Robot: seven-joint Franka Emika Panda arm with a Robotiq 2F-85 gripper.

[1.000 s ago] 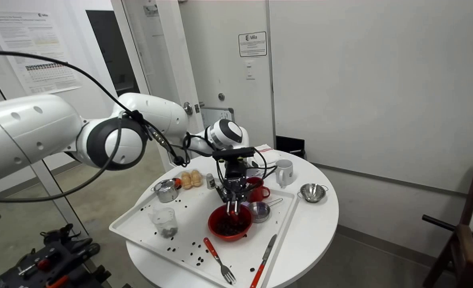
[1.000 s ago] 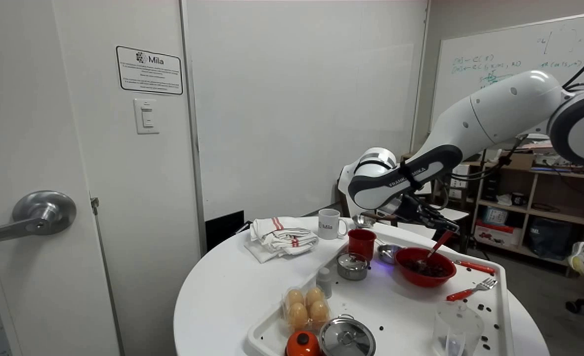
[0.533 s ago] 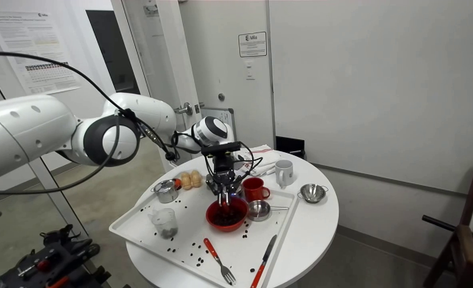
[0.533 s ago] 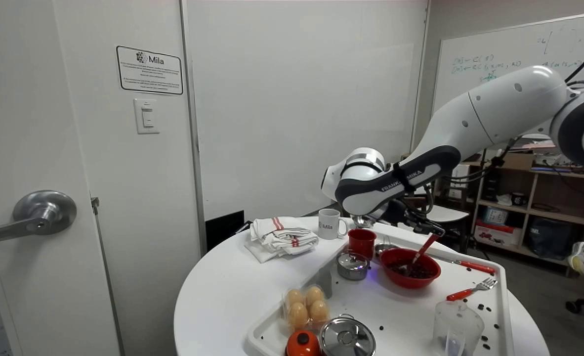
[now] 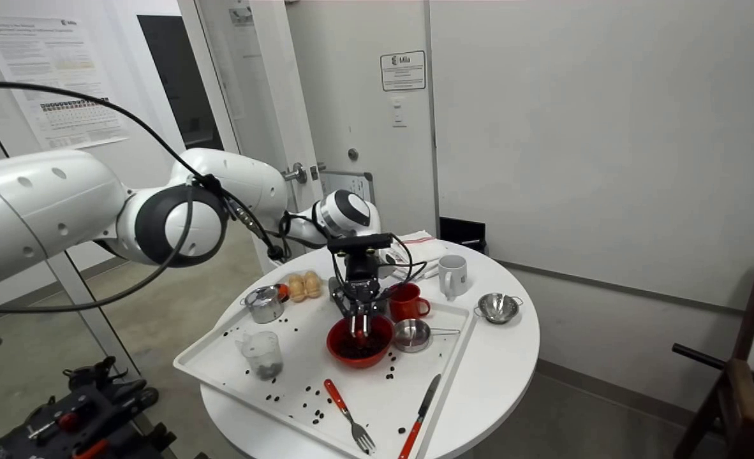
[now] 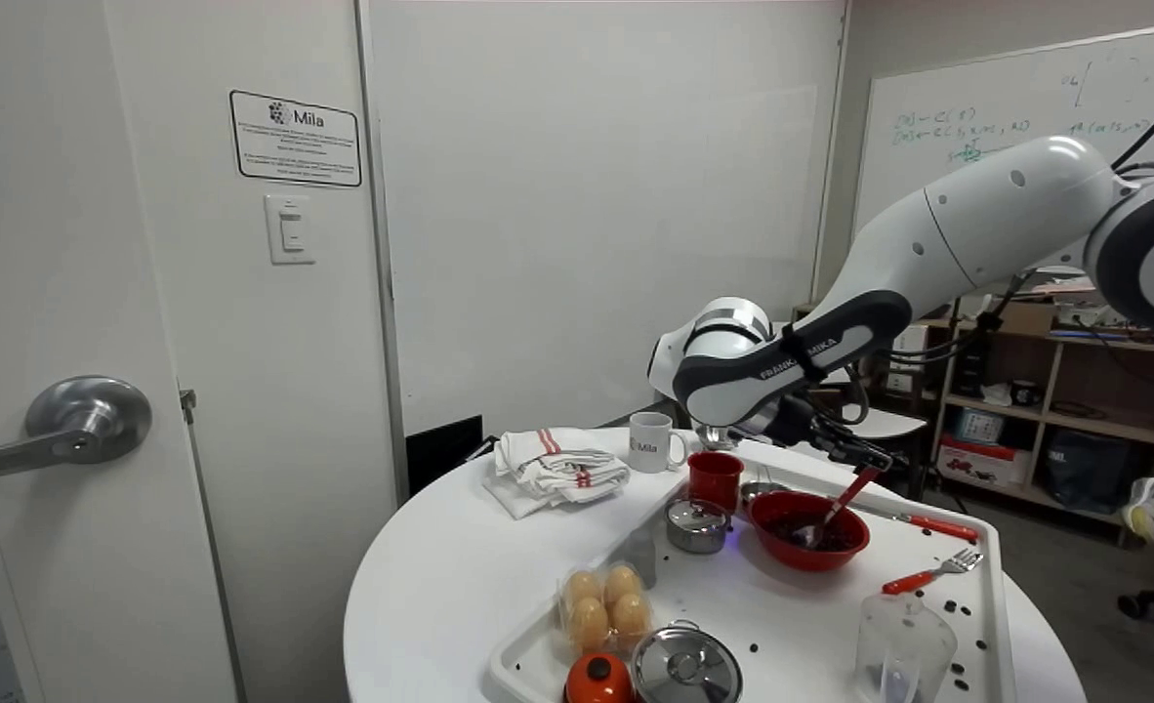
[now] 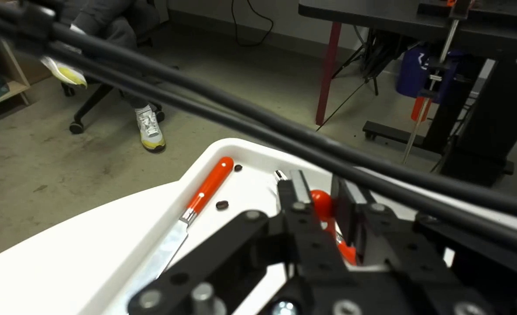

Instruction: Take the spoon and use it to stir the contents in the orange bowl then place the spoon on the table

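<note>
My gripper (image 5: 359, 326) is shut on the red handle of the spoon (image 6: 850, 490), just above the orange bowl (image 6: 811, 558). The gripper also shows in an exterior view (image 6: 878, 462) and in the wrist view (image 7: 324, 191), where the round end of the spoon's handle (image 7: 322, 202) sits between the fingers. The spoon is tilted, with its metal end down among dark beans inside the bowl. The bowl's wall also shows in an exterior view (image 5: 359, 363); in the wrist view it is hidden. The bowl stands on a white tray on the white table (image 6: 450, 596).
A red mug (image 5: 407, 303) and a small metal pan (image 5: 412, 336) stand close beside the bowl. A fork (image 5: 350, 417), a knife (image 5: 420, 417), a clear measuring cup (image 5: 265, 358) and loose beans are on the tray (image 6: 782, 625). Eggs (image 6: 604, 610) and metal pots (image 6: 697, 527) stand farther off.
The gripper and spoon have moved left in both exterior views, then slightly back right. The orange bowl has slid left with them. The small metal pan's handle has turned a little.
</note>
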